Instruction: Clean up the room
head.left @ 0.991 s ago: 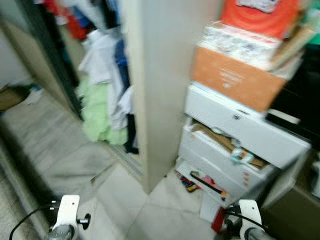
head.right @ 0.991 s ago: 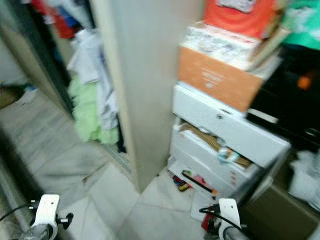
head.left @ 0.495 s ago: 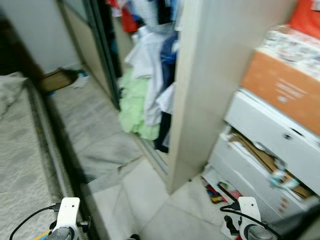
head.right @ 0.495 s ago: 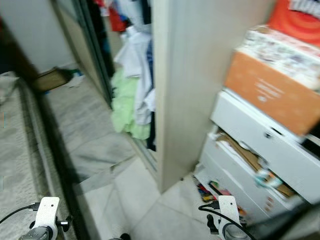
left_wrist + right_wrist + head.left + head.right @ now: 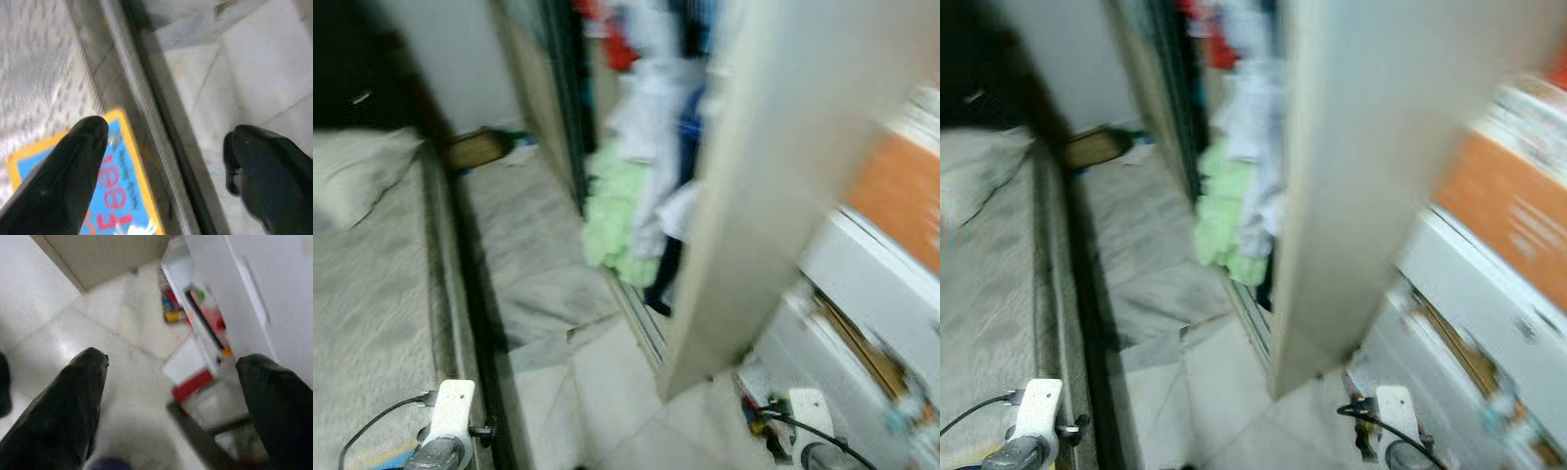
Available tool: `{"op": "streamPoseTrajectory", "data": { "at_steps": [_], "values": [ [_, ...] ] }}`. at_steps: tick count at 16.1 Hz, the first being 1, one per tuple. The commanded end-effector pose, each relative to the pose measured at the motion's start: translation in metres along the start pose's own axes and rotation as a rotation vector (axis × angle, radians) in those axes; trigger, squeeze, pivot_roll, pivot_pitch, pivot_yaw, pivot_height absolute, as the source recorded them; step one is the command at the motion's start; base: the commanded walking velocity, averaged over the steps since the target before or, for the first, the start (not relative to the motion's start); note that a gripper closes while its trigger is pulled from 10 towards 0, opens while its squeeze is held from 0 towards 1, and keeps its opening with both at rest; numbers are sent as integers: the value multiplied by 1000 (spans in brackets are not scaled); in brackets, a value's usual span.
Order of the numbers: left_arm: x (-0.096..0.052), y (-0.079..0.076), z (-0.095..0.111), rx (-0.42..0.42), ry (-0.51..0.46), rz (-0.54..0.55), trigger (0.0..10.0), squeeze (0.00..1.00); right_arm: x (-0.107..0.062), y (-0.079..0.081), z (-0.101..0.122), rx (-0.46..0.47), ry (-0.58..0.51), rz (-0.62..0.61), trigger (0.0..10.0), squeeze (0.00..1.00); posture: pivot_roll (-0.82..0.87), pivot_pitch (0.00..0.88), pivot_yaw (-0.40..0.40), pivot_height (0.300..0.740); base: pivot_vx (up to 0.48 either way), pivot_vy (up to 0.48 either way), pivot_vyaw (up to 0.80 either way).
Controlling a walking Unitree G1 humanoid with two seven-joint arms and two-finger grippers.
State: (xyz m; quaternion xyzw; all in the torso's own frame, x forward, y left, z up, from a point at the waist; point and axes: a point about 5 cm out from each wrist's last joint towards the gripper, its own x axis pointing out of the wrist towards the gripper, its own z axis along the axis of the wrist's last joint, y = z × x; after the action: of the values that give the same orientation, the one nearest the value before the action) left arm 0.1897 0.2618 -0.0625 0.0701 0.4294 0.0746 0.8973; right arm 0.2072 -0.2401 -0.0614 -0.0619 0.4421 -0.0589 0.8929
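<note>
The right gripper (image 5: 171, 396) is seen with its two black fingers (image 5: 68, 411) spread wide apart, nothing held between them, above a pale tiled floor (image 5: 88, 333). Beyond the fingertips, a beige cabinet panel (image 5: 102, 254) is met by the floor. Ahead and toward one finger, a white drawer unit (image 5: 254, 289) is seen, with small colourful items (image 5: 168, 306) blurred at its base. A red object (image 5: 193, 384) lies between the fingers.

We record heavy motion blur across both head views, worst at the white drawer unit (image 5: 876, 323) on the right edge. Even, soft indoor light falls on the pale tiled floor (image 5: 597, 392), with a dark shadow band beside the grey bed edge (image 5: 450, 294). Wrist views are bright, their black fingers (image 5: 58, 181) near and unfocused.
</note>
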Motion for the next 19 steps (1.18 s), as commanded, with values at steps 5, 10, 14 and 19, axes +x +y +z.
{"op": "streamPoseTrajectory", "data": {
  "at_steps": [5,10,14,19],
  "values": [
    [-1,0,-4,-2,17,-1,10000,0,-1,0,-7,-7,22,6,10000,0,14,85,-12,740,0,0,799],
    [0,0,-3,4,19,-3,10000,0,-1,1,-5,-13,19,9,10000,0,13,84,-10,740,0,0,799],
    [0,0,-2,6,19,-6,10000,0,0,1,-4,-18,18,12,10000,0,12,85,-10,740,0,0,797],
    [0,-1,-2,6,19,-9,10000,0,0,0,-3,-35,18,16,10000,0,13,84,-13,740,0,0,798]
  ]
}}
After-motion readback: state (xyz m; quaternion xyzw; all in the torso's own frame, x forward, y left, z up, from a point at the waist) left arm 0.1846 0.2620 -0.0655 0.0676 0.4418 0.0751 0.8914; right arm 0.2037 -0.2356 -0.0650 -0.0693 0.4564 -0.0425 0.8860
